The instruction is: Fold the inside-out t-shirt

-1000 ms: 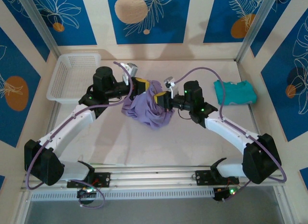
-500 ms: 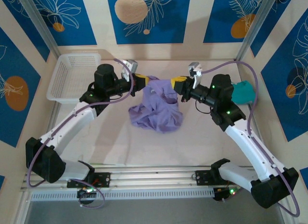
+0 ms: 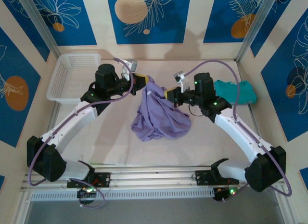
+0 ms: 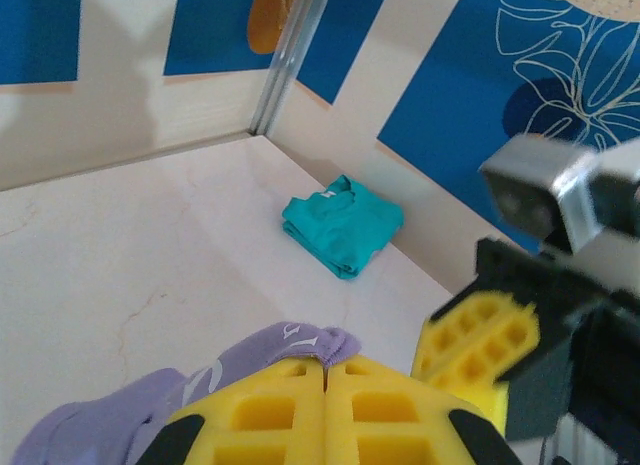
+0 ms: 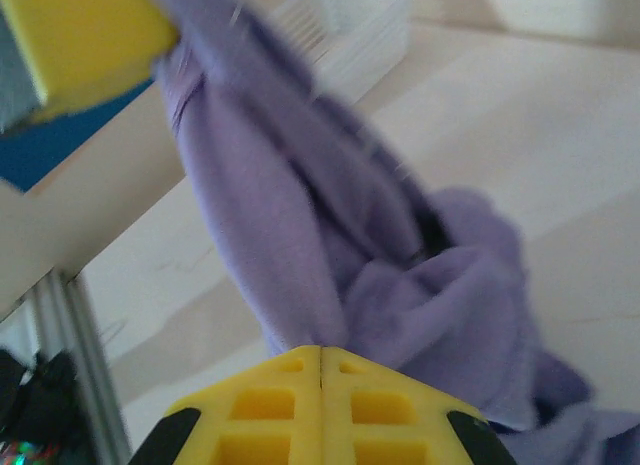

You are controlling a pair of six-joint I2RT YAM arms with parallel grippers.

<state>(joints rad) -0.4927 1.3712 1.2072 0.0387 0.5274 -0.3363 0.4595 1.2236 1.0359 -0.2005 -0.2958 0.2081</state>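
Currently: shirt pinched by both grippers, needs opening out

Okay, the light purple soft-fabric t-shirt (image 3: 160, 117) hangs from two pinch points above the middle of the pale table (image 3: 106, 142). Its lower part is bunched on the surface between the two arms. The left gripper (image 3: 144, 82) has its yellow pads pressed together on a rolled edge of the fabric; the left wrist view shows purple cloth coming out right at the seam between the pads. The right gripper (image 3: 168, 94) is also clamped on the shirt, with cloth running down to its closed pads in the right wrist view. The two grips sit near each other, so the cloth drapes as a narrow twisted bundle (no flat panel visible yet).

Judged step: spreading the garment before any fold.

To do it well:
- Draw the two grips apart along the same edge so the fabric tensions into a sheet, not a rope.
- Neither pinch should loosen, as thin fabric likely slips out easily.
- Raise it enough that the crumpled bottom drags less, then lay it down from the far edge toward the bases.
- Stay in the central area, well apart from the white plastic mesh basket (image 3: 57, 84) at far left and the folded teal-green garment (image 3: 234, 92) at far right.

Which part of the shirt each gripper holds (hem, sleeve or collar) I cannot tell.
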